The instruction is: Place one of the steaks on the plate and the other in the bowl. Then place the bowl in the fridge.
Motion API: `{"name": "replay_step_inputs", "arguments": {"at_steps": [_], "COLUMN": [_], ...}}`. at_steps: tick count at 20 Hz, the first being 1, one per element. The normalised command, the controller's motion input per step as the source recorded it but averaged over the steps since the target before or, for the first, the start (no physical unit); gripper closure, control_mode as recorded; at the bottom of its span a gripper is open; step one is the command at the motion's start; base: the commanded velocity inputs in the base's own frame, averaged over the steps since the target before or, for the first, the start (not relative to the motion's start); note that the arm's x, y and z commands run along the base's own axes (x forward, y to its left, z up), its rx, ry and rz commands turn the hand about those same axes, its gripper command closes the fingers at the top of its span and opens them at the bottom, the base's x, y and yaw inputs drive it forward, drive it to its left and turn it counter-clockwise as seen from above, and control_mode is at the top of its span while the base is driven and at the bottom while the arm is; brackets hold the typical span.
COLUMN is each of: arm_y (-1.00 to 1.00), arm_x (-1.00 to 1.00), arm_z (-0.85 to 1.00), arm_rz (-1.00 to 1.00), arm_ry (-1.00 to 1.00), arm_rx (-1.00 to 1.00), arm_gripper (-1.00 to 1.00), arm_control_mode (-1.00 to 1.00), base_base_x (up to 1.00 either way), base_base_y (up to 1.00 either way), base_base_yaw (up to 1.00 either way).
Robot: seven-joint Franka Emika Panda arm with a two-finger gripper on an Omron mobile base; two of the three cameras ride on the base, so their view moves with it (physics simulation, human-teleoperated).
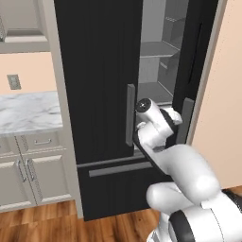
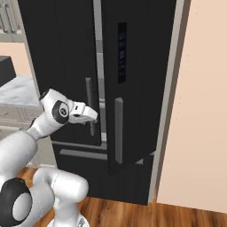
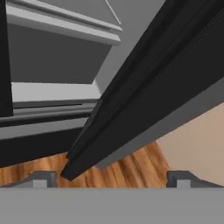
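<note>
The black fridge (image 1: 99,71) stands straight ahead, its right door (image 2: 133,66) swung partly open. Grey shelves (image 1: 156,49) show in the gap. My gripper (image 2: 94,119) is at handle height by the inner edge of that open door. In the hand view my gripper (image 3: 111,180) is open, its fingertips (image 3: 43,179) far apart with nothing between them. That view looks past the dark door edge (image 3: 166,87) at a grey shelf (image 3: 52,92) and the floor. The steaks, the plate and the bowl are out of view.
A marble counter (image 1: 28,111) over white cabinets (image 1: 38,175) runs to the left of the fridge. A beige wall (image 2: 199,111) closes the right side. Wooden floor (image 1: 56,222) lies below. A dark object (image 2: 6,68) sits on the counter at far left.
</note>
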Motion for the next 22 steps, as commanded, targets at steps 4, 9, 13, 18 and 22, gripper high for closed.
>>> {"name": "replay_step_inputs", "arguments": {"at_steps": [4, 9, 13, 18, 22], "arm_y": [-0.25, -0.82, -0.12, -0.52, -1.00], "arm_x": [0.67, 0.36, 0.97, 0.07, -0.95], "arm_z": [0.00, -0.01, -0.06, 0.00, 0.00], "arm_rz": [-0.25, -0.32, -0.23, -0.20, -0.26], "arm_ry": [0.02, 0.02, -0.19, -0.09, -0.04], "arm_rx": [-0.10, 0.00, -0.03, -0.03, 0.00], "arm_gripper": [-1.00, -1.00, -1.00, -1.00, -1.00], "arm_control_mode": [-1.00, -1.00, -1.00, -1.00, -1.00], "base_base_x": [0.00, 0.00, 0.00, 0.00, 0.00], "base_base_y": [0.00, 0.00, 0.00, 0.00, 0.00], "base_base_yaw": [0.00, 0.00, 0.00, 0.00, 0.00]}}
